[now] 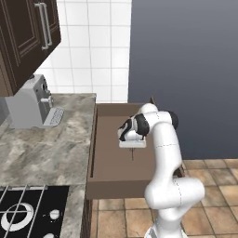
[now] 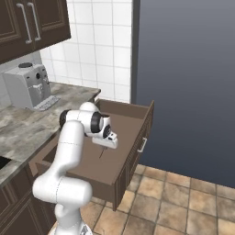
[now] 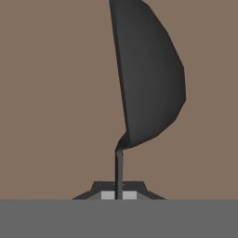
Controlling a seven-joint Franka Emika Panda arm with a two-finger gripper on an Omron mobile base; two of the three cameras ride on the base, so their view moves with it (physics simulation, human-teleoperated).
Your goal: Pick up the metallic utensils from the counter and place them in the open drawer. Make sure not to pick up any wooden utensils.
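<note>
No brand, label or writing can be read on anything in these pictures.

Going left to right in the left base view: one dark wood wall cabinet [image 1: 25,37] with two silver bar handles hangs at the upper left. Below it one grey coffee machine [image 1: 31,102] stands on the counter [image 1: 42,148], a grey-beige veined stone slab. At the lower left corner of that slab sits one black stovetop [image 1: 28,211] with grates and white knobs. Right of the counter the one drawer [image 1: 93,153] is pulled wide open, its plain brown inside bare apart from what the arm brings. The white arm bends over the drawer, and its pincer [image 1: 132,152] points down above the drawer floor with a thin dark line hanging beneath it.

In the hand view that line proves to be one metal spoon [image 3: 148,79]: a dark grey bowl seen large against the brown drawer floor, with a slim handle running down between the two dark fingertips [image 3: 86,193]. The pincer is clamped together on that handle, so the spoon hangs over the inside of the drawer; whether it touches the floor cannot be told.

In the right base view the drawer's slim silver handle [image 2: 142,145] shows on its front, beside a tall dark grey panel [image 2: 188,82] and brown floor tiles [image 2: 183,202]
</note>
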